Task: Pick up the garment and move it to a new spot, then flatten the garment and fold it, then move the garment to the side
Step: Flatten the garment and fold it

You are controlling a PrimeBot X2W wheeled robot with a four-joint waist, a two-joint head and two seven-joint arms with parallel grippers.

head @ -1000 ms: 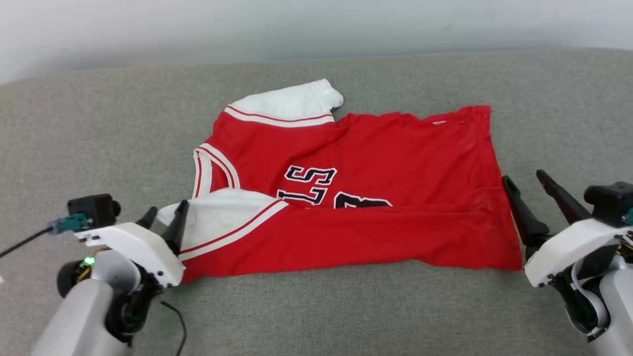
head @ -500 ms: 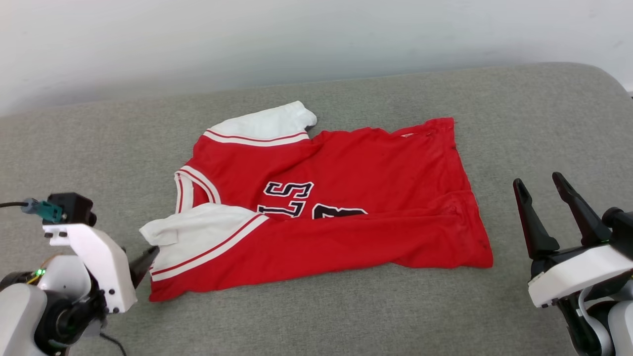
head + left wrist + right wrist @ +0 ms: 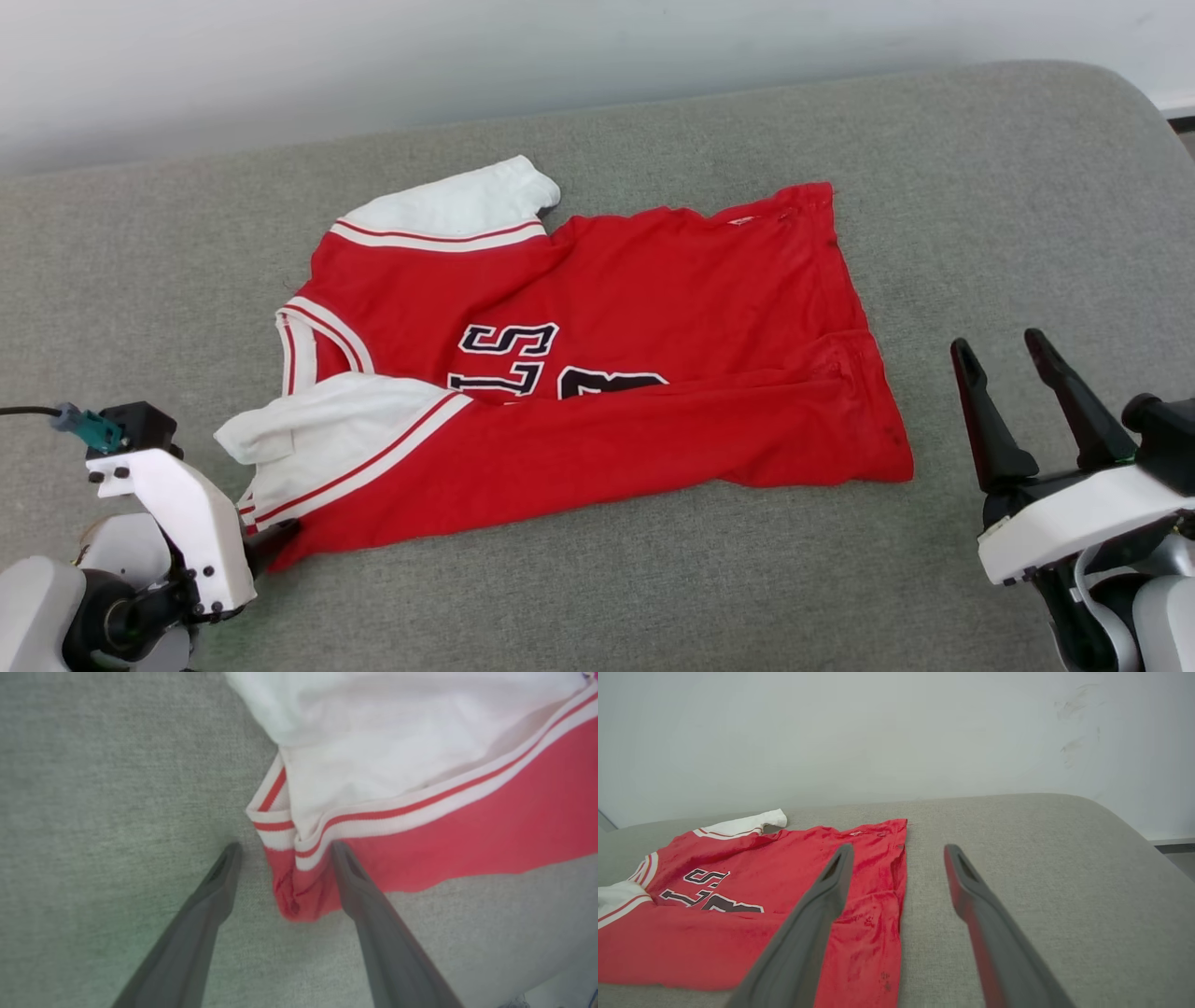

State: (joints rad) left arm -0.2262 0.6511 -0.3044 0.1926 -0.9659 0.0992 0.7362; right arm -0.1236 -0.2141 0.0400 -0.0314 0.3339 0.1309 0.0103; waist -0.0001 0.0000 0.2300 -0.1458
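The garment (image 3: 653, 299), a red jersey with white sleeves and black letters, lies spread on the grey cushion with its near long edge folded up over the lettering. My left gripper (image 3: 280, 537) sits low at its near left corner. In the left wrist view my left gripper (image 3: 285, 847) is open, its fingers on either side of the striped corner of the garment (image 3: 467, 826) without pinching it. My right gripper (image 3: 997, 343) stands open and empty just right of the hem. The right wrist view shows my right gripper (image 3: 899, 848) aimed along the hem of the garment (image 3: 784, 858).
The grey cushion (image 3: 653, 579) runs wide in front of a pale wall (image 3: 560, 56). Its rounded right end (image 3: 1148, 121) drops off to the floor (image 3: 1176, 854). A cable plugs into the left wrist camera (image 3: 89, 425).
The head camera has shifted. My left gripper has drawn back from the white sleeve to the garment's near left corner. My right gripper has backed a little off the hem. The garment keeps its shape.
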